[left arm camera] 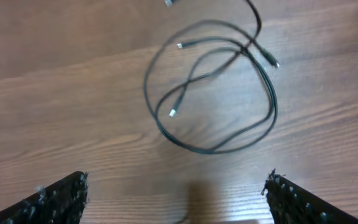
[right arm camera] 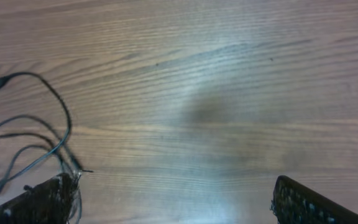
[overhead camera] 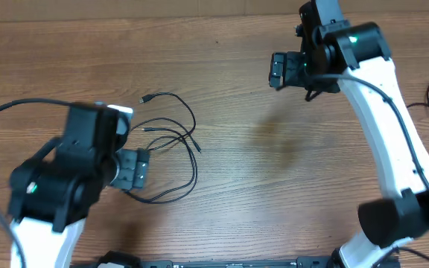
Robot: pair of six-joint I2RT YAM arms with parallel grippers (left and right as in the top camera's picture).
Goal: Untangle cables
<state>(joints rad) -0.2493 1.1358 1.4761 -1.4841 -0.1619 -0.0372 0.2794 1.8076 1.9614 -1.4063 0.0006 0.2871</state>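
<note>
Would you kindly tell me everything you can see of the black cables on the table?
The cables are thin, black, flexible cords lying flat on the wooden table, loosely looped and crossing one another. They sit just ahead of the open left gripper, which holds nothing. Four small plug ends show, some silver-tipped, with one plug lying inside the big loop. The cords are not yet separated.

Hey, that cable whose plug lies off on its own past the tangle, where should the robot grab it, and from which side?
Grip the outlying cable just behind its plug, where it arcs alone on the table, clear of the crossing loops. Come straight down from above, jaws across the cord. It lies flat, so a side approach would likely push it along.
</note>
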